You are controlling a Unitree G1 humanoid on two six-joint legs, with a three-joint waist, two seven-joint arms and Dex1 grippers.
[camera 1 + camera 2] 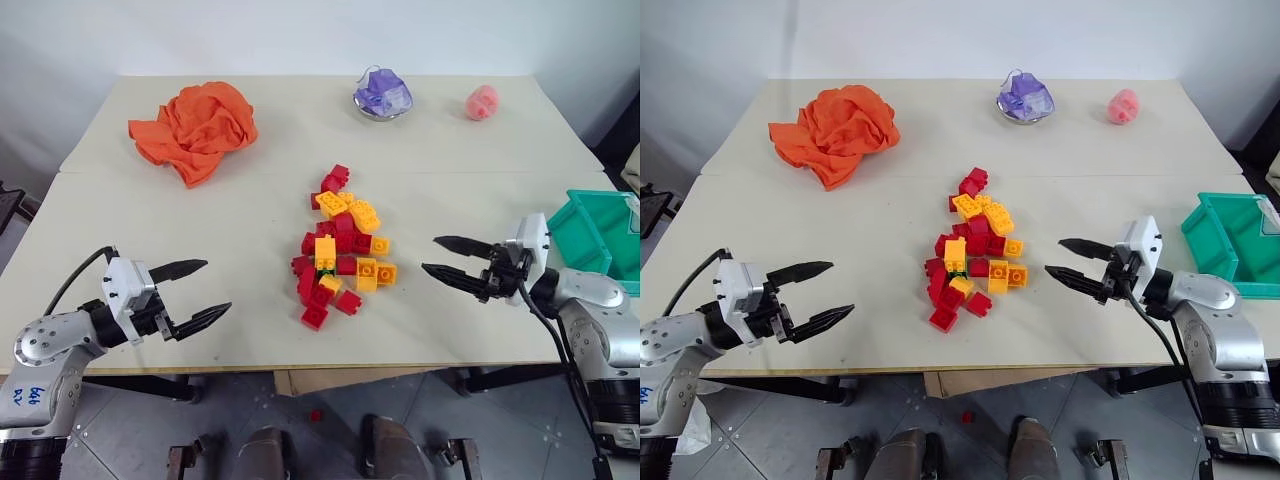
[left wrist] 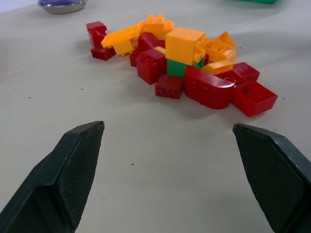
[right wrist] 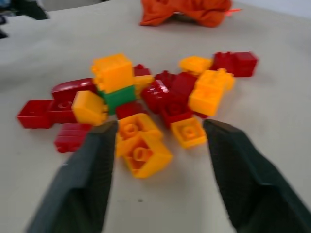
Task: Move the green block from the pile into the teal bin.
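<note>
So my right gripper (image 1: 1062, 260) is spread open and empty, just beside the pile (image 1: 974, 247). The green block (image 3: 118, 97) sits buried mid-pile under a yellow brick (image 3: 112, 72), straight ahead of that hand. My left gripper (image 1: 202, 291) is open too, but farther off, so right's nearer.

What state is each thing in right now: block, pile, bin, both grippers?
green block: still in the pile, under a yellow brick.
pile: loose on the table, untouched.
teal bin: upright at the table's right edge.
left gripper: open, empty, left of the pile.
right gripper: open, empty, right of the pile.
</note>
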